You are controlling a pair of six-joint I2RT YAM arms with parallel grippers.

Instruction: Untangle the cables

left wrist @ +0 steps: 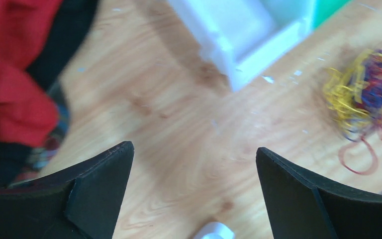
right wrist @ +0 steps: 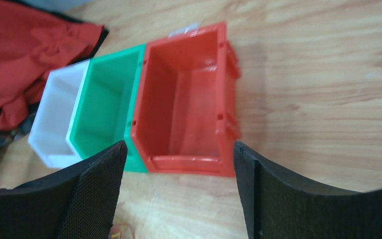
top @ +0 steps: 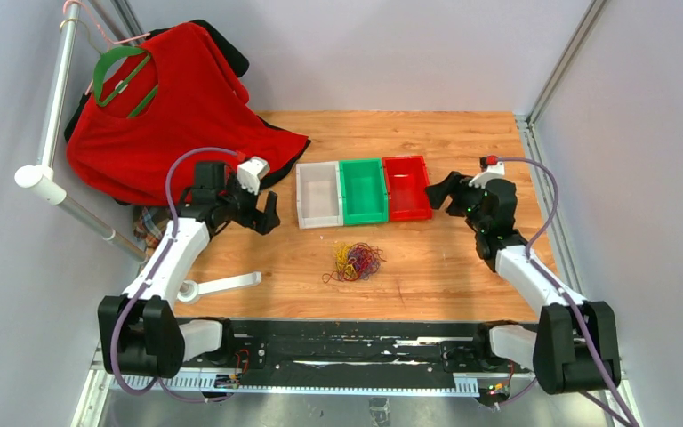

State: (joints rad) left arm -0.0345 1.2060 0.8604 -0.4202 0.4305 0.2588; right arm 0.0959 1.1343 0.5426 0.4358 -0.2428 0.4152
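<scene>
The cables are seen tangled on the bench; the left pincer and right pincer are held open, empty.

No legible text, label, brand mark, number or sign appears in any view. The white plastic bin, green plastic bin, red plastic bin and red cloth garment show plain faces.

Three bins, one tangle of cables, one red shirt
</scene>
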